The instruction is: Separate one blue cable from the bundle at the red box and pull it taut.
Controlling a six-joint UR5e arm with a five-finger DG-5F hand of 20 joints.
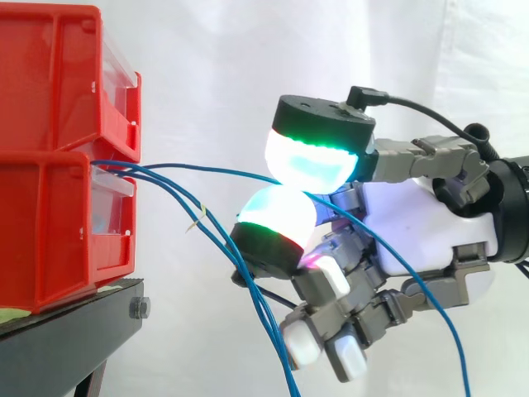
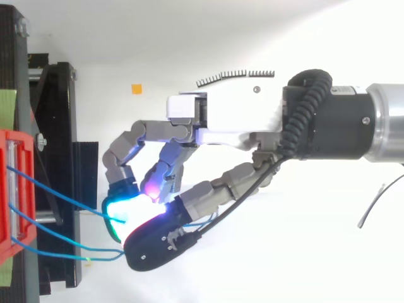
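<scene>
The robot hand (image 1: 417, 219) has one blue cable (image 1: 211, 170) pinched between its glowing pads (image 1: 310, 161), clear of the drooping bundle (image 1: 216, 236) near the red box (image 1: 50, 207) — separation looks done — so next comes a steady pull away until it straightens

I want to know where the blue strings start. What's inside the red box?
Blue cables run into the lower red bin at its front top edge. Its walls cover their ends and anything else inside.
</scene>
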